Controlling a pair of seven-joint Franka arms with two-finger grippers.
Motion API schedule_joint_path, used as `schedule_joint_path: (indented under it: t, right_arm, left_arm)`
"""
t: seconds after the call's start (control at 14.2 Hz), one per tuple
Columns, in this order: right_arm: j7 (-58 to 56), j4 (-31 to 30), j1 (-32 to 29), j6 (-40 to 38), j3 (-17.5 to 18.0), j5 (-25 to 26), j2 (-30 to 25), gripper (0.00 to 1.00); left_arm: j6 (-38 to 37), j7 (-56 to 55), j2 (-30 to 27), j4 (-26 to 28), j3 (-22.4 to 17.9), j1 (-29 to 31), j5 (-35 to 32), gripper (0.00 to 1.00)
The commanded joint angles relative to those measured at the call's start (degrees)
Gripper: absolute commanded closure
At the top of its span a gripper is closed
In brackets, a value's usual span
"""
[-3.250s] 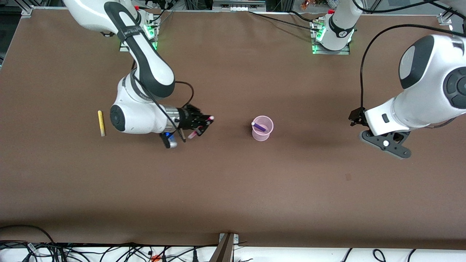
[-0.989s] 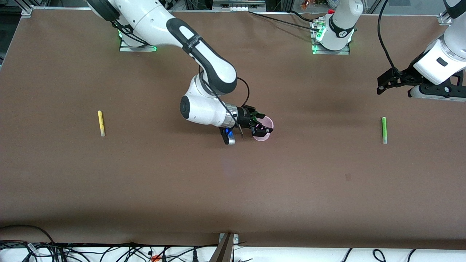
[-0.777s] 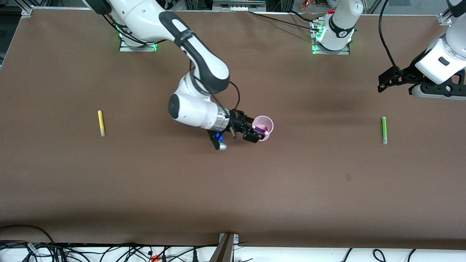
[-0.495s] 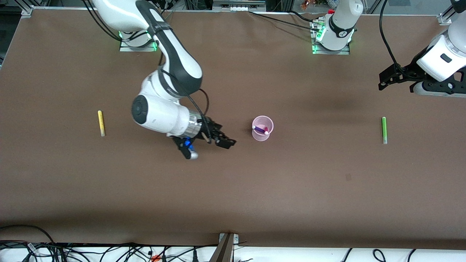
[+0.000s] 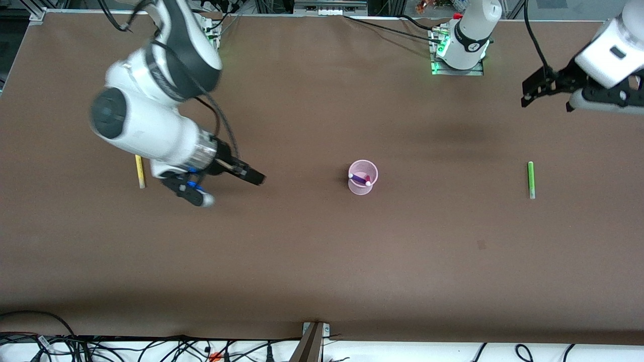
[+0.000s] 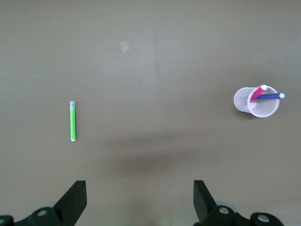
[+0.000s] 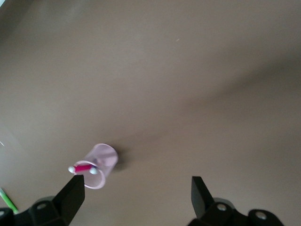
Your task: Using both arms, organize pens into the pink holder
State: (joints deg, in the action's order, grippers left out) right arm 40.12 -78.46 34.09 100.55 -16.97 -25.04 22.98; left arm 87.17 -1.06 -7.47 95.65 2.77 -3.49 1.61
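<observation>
The pink holder (image 5: 363,177) stands mid-table with the dark purple pen (image 5: 358,177) and the magenta pen (image 5: 367,179) inside. The yellow pen (image 5: 139,171) lies toward the right arm's end, partly hidden by that arm. The green pen (image 5: 530,179) lies toward the left arm's end. My right gripper (image 5: 250,176) is open and empty, over bare table between the yellow pen and the holder. My left gripper (image 5: 528,94) is open and empty, high over the table at the left arm's end. The left wrist view shows the green pen (image 6: 73,121) and the holder (image 6: 256,101). The right wrist view shows the holder (image 7: 99,165).
The brown table (image 5: 322,261) has a small pale patch (image 5: 481,245) nearer to the front camera than the green pen. Cables (image 5: 151,349) run along the table's front edge. The arm bases stand at the table's back edge.
The right gripper carried the magenta pen to the holder, let it go inside, then drew back toward the yellow pen. The left arm rose slightly and uncovered the green pen.
</observation>
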Motion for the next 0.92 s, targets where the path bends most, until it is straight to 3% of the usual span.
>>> schedule_joint_path:
  t: [0.0, 0.28, 0.42, 0.57, 0.85]
  right_arm:
    - [-10.82, -10.56, -4.46, -4.12, 1.14, 6.90, -12.49, 0.00]
    - [-21.10, -16.62, -17.81, -8.88, 11.41, 16.14, -23.92, 0.00]
    - [-27.17, -19.18, -21.94, -9.32, 13.62, 18.35, -27.01, 0.00]
    - [-34.37, -18.84, -27.65, -9.93, 17.05, 19.67, -27.37, 0.00]
    - [-35.99, -16.30, -27.77, -11.43, 16.89, 23.36, -26.93, 0.00]
  left_arm:
    - [1.66, -0.34, 0.16, 0.23, 0.13, 0.32, 0.33, 0.00]
    - [8.27, -0.34, 8.32, -2.65, 0.74, 0.06, -1.07, 0.00]
    - [7.75, -0.34, 13.78, -7.04, 0.48, 0.15, -1.25, 0.00]
    - [7.75, -0.26, 13.98, -7.24, 0.66, 0.23, -1.34, 0.00]
    - [6.00, -0.17, 12.49, -7.24, 0.22, 0.32, -1.43, 0.00]
